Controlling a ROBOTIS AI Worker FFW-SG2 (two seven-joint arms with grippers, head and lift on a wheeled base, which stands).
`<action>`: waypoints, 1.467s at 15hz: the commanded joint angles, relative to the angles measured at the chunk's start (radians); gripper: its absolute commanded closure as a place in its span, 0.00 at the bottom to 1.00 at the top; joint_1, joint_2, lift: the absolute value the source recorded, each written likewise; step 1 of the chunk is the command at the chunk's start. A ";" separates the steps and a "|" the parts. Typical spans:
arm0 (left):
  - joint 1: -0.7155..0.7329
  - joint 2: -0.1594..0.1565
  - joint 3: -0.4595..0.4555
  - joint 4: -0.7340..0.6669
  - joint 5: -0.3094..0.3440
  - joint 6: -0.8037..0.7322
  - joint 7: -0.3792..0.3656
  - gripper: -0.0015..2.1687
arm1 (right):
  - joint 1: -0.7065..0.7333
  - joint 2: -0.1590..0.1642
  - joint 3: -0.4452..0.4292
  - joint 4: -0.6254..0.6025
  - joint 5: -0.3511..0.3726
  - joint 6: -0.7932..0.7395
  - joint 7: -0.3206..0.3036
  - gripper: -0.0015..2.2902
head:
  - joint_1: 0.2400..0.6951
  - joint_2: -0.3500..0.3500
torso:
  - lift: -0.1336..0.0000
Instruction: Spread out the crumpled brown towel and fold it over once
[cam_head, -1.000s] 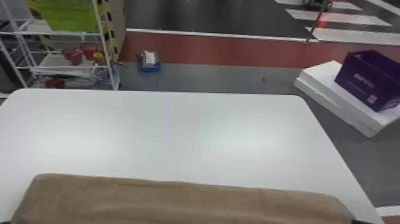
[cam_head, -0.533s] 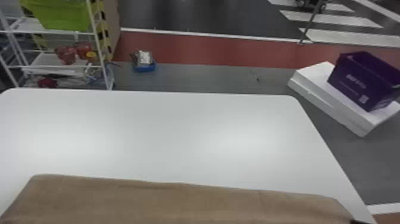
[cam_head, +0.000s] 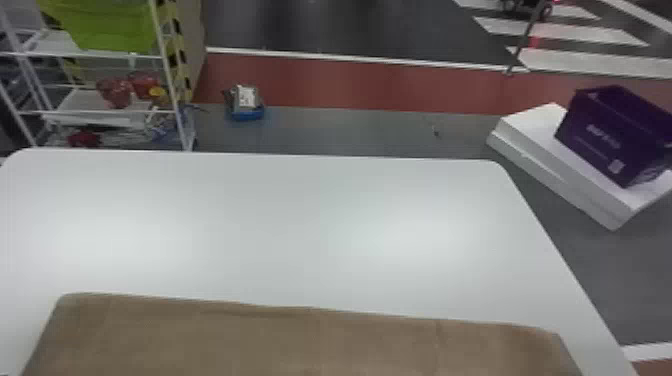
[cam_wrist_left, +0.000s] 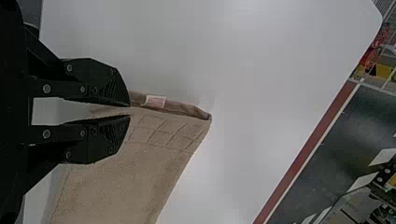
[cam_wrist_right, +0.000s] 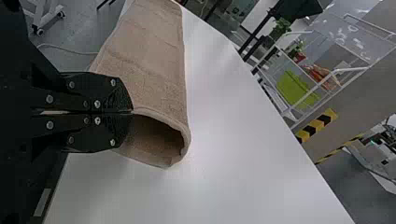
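The brown towel (cam_head: 310, 340) spans the near part of the white table, doubled over in a long band. In the left wrist view, my left gripper (cam_wrist_left: 130, 110) has a narrow gap between its fingers, with the edge of the towel (cam_wrist_left: 126, 172) between them; a small white tag (cam_wrist_left: 155, 101) shows beside the tips. My right gripper (cam_wrist_right: 132, 112) is shut on the edge of the towel (cam_wrist_right: 149, 60), whose end bulges into a rounded, open loop just beyond the fingertips.
Bare white table (cam_head: 300, 225) stretches beyond the towel to its far edge. On the floor past it are a wire shelf (cam_head: 95, 112) at the left, a small blue item (cam_head: 245, 104), and a purple box (cam_head: 612, 135) on white slabs at the right.
In the head view, the dark tip by the towel's right corner has dropped out of sight. The towel's far edge lies nearly as before; the whole view has shifted slightly sideways.
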 joint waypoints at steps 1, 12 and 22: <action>0.003 0.001 -0.001 0.004 0.000 -0.007 0.001 0.07 | 0.000 0.001 0.002 -0.004 0.022 -0.009 0.005 0.16 | 1.00 0.30 | 0.08; 0.034 -0.062 -0.034 -0.041 0.086 -0.209 0.004 0.03 | -0.138 0.045 -0.165 -0.075 -0.104 0.172 0.005 0.21 | 1.00 0.16 | 0.08; 0.034 -0.064 -0.057 -0.010 0.101 -0.258 -0.006 0.24 | -0.096 0.137 -0.013 -0.109 0.051 0.034 0.005 0.89 | 1.00 0.33 | 0.08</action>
